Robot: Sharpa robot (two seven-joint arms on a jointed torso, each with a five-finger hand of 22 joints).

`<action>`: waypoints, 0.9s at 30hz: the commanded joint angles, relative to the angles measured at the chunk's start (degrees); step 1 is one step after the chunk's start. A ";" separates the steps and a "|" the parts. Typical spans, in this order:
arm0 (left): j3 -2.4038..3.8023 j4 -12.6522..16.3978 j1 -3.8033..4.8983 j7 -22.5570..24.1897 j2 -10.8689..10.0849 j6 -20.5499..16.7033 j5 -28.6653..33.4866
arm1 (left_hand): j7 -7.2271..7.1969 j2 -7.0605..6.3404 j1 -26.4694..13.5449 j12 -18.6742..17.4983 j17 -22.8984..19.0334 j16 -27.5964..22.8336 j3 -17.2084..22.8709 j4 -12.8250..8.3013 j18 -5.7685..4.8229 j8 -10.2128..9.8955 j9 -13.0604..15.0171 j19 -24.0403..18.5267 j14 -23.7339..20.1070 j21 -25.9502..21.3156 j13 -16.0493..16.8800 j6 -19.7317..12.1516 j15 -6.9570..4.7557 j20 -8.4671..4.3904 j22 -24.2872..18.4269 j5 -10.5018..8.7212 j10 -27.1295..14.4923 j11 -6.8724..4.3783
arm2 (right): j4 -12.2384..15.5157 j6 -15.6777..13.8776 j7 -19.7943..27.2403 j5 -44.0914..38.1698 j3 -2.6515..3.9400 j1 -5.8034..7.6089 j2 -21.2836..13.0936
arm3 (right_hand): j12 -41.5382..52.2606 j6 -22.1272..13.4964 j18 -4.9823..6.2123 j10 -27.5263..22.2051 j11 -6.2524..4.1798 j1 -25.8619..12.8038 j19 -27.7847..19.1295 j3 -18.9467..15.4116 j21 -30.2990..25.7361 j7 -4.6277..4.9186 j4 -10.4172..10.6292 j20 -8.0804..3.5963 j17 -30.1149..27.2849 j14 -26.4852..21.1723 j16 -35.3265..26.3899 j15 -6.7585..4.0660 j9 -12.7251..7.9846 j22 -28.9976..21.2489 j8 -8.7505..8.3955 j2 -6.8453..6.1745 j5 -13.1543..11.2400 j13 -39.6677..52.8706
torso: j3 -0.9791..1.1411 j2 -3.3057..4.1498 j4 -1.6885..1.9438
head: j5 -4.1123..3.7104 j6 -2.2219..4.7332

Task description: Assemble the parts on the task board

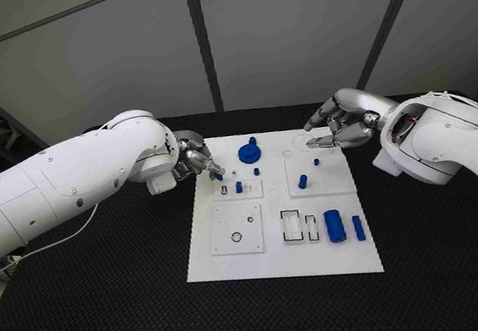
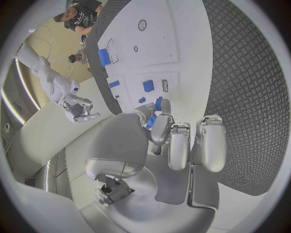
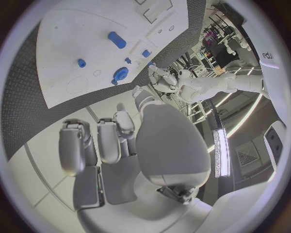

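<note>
You've got the black table [image 1: 104,318] spread under everything, and on its middle sits the white task board [image 1: 280,266], its long side running away from you; your two white arms come in over the far half of it, one from each side.

Your left hand [image 1: 194,162] hangs over the board's far left corner, and its fingers [image 2: 159,127] are pinched on a small blue part [image 2: 151,121]; you can see that part caught between thumb and finger in the left wrist view, just above the board, while the other fingers are curled in toward the palm. Your right hand [image 1: 342,124] hovers over the far right corner; its fingers [image 3: 108,141] are spread and a little bent, nothing in them.

Now the parts, big to small: a blue disc with a knob [image 1: 250,152] stands near the far edge, just beside your left hand; a thick blue cylinder [image 1: 335,225] lies at the near right, with a thinner blue bar [image 1: 359,228] just beside it; a short blue peg [image 1: 303,181] stands upright on the right raised plate; a smaller blue peg [image 1: 239,187] stands on the left raised plate, near your left fingers; two narrow rectangular slots [image 1: 301,225] sit just left of the cylinder.
</note>
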 commanded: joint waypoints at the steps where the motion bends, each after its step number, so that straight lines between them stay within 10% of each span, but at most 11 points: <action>1: -0.01 1.46 -0.33 -0.44 -0.56 -2.95 -3.36 | -0.47 0.18 -0.56 -0.05 13.90 0.18 8.35 -7.96 -0.33 0.32 0.14 0.22 5.48 -0.19 5.88 0.13 -0.29 -0.13 4.94 0.26 0.25 -0.03 | 0.00 0.42 0.10 -0.20 0.03 0.11 0.09 | -0.09 0.43 0.83 0.18 -0.20 0.06 0.77 0.14 -0.29 0.11 0.21 -0.16 -0.04 2.00 -0.29 -0.25 -0.01 6.35 -0.21 0.23 0.19 0.00 | 0.00 0.08 -0.10 | 0.19 -0.02; 27: -0.08 5.67 -2.44 -0.18 -1.76 -3.61 -8.70 | -0.55 -0.10 -0.78 0.01 13.97 0.27 8.99 -8.40 -0.35 0.53 0.28 0.29 5.50 -0.13 5.89 0.37 -0.34 -0.17 5.05 0.39 0.34 -0.10 | -0.01 0.58 0.19 -0.20 0.03 0.10 0.36 | -0.08 0.43 0.83 0.18 -0.20 0.06 0.77 0.15 -0.29 0.11 0.23 -0.16 -0.03 2.00 -0.28 -0.25 -0.01 6.35 -0.21 0.24 0.21 0.00 | 0.00 0.11 -0.15 | 0.16 -0.33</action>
